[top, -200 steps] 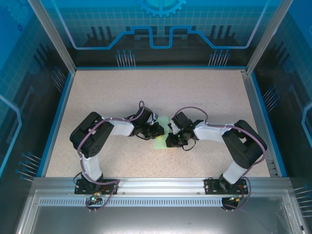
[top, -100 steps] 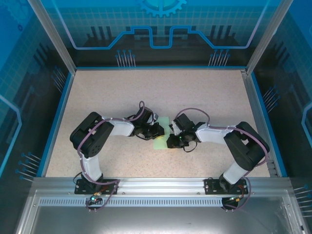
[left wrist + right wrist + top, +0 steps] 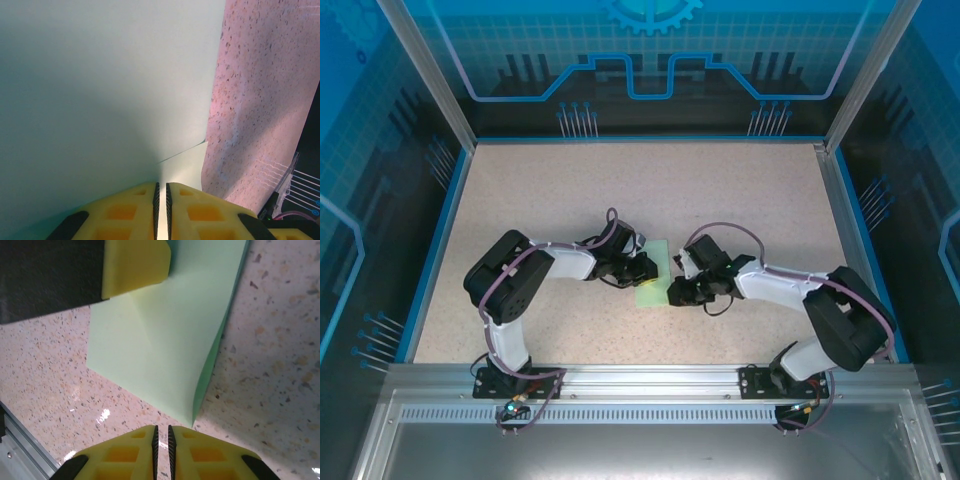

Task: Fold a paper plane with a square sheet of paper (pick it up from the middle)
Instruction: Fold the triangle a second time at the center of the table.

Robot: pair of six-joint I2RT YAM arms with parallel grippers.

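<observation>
The square sheet of paper (image 3: 650, 293), pale mint green and partly folded, lies at the table's middle between both grippers. My left gripper (image 3: 644, 272) is shut on the sheet, and the paper (image 3: 100, 90) spreads out from its yellow fingertips (image 3: 161, 184) with a thin strip showing through the gap. In the right wrist view the paper (image 3: 160, 335) shows a crease and a raised right edge. Its near corner ends just ahead of my right gripper (image 3: 161, 428), which is shut with nothing between its fingers. That right gripper (image 3: 672, 293) sits at the sheet's right edge. A left fingertip (image 3: 135, 262) rests on the sheet's left part.
Speckled beige tabletop (image 3: 620, 190) extends around the paper, bordered by a blue rim and aluminium posts. The metal front rail (image 3: 640, 380) holds both arm bases. Blue enclosure walls stand at the back and sides.
The right arm's elbow has swung out to the right, and its gripper has drawn slightly back toward the sheet's near right edge. The left arm and the paper have stayed put.
</observation>
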